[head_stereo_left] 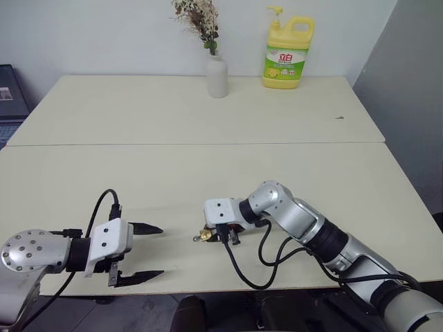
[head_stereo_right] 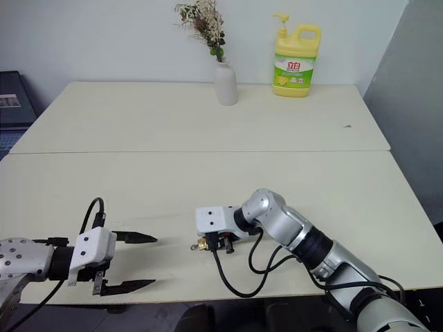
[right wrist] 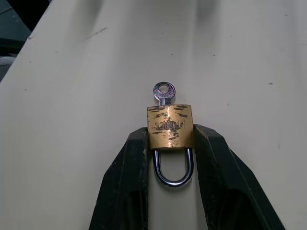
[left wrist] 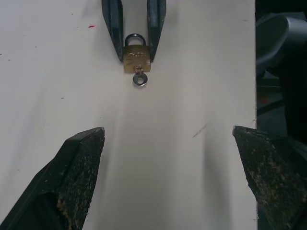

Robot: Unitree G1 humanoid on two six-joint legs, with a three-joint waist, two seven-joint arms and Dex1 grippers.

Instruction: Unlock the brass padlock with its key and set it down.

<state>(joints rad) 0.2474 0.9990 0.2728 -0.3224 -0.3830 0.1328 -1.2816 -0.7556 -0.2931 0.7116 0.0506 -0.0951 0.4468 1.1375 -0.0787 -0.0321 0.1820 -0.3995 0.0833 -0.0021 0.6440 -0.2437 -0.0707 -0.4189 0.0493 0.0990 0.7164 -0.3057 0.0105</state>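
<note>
Nearby, vase (head_stereo_left: 217, 75); detergent bottle (head_stereo_left: 286, 52)

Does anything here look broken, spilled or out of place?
Nothing stands out. The brass padlock sits squarely in the right claw, its key in the keyhole. The vase and detergent bottle stand upright, nothing spilled.

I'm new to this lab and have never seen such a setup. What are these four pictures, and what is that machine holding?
It is a two-armed robot at a pale table. Two pictures come from its head, one from each wrist. The right gripper is shut on a tiny brass padlock, with the key sticking out of it. The left gripper is open and holds nothing, pointing toward the lock. At the far edge stand a white vase of dried flowers and a yellow soap bottle.
</note>
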